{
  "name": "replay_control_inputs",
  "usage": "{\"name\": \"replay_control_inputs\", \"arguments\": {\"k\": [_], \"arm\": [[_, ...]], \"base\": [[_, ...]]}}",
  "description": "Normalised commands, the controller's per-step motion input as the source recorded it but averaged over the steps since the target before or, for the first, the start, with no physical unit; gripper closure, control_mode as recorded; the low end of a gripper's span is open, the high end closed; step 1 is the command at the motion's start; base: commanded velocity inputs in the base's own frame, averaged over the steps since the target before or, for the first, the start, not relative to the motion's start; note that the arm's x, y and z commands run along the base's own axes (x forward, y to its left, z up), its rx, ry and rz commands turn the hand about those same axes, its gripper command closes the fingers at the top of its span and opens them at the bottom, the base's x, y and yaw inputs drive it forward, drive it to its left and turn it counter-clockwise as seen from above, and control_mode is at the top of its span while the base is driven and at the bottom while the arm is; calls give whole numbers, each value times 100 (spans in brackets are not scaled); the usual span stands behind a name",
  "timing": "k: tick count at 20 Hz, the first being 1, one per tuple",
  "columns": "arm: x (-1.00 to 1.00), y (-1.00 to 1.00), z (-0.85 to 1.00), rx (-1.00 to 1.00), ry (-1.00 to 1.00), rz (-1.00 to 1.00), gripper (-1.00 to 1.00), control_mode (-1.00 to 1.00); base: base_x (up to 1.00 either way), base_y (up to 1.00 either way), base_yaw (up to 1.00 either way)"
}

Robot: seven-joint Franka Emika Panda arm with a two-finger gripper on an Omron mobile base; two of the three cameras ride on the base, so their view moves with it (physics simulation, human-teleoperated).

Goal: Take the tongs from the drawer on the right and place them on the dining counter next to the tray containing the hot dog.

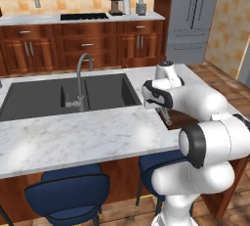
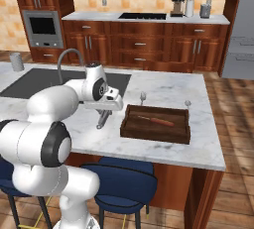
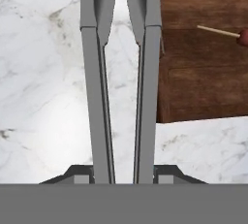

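Gripper (image 3: 123, 169) clenched on tongs (image 3: 121, 72) above marbled dining counter (image 3: 43, 97); tray (image 2: 156, 124) just beside; hot dog (image 3: 243, 36) cut off.

Right base view: the counter (image 2: 163, 91) spans the middle of the frame, with the sink (image 2: 34, 82) set into it at centre left and the faucet (image 2: 67, 59) at the sink's near edge. The tray (image 2: 130, 124) lies on the counter right of centre; the hot dog (image 2: 158, 121) lies in it. The gripper (image 2: 103, 120) hangs just left of the tray, above the slab, holding the tongs (image 2: 102, 120). Two stools (image 2: 124, 183) stand below the counter's near edge — at the bottom of the frame.

Hand view: the tongs run up the frame's centre over the counter; the tray occupies the upper right, just beside them.
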Motion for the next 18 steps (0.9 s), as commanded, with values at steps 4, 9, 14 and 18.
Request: {"name": "replay_control_inputs", "arguments": {"k": [4, 9, 14, 18], "arm": [[21, 3, -26, 0, 0, 0, 100, -100], [26, 2, -20, 0, 1, 0, 100, -100], [24, 0, -12, 0, 0, 0, 100, -100], [2, 0, -12, 0, 0, 0, 100, -100]], "base": [[0, 0, 0], [0, 0, 0], [0, 0, 0], [0, 0, 0]]}}
